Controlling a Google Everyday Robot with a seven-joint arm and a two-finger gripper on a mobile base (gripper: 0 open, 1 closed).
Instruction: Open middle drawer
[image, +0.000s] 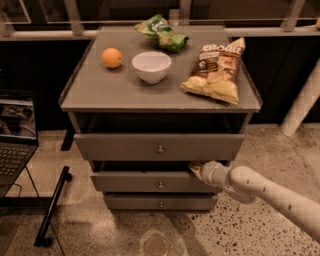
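Note:
The grey cabinet (160, 95) has three flat drawer fronts, one above the other. The middle drawer (145, 182) has a small round metal knob (160, 185) at its centre and stands a little out, with a dark gap above it. My gripper (196, 169) is at the top right edge of the middle drawer's front, right of the knob and under the top drawer (125, 146). My white arm (270, 192) reaches in from the lower right. The bottom drawer (135, 202) sits furthest back.
On the cabinet top are an orange (112, 57), a white bowl (151, 66), a chip bag (215, 72) and a green bag (164, 32). An open laptop (15, 135) is at the left, with a black stand leg (52, 207) on the floor. A white post (302, 102) stands at the right.

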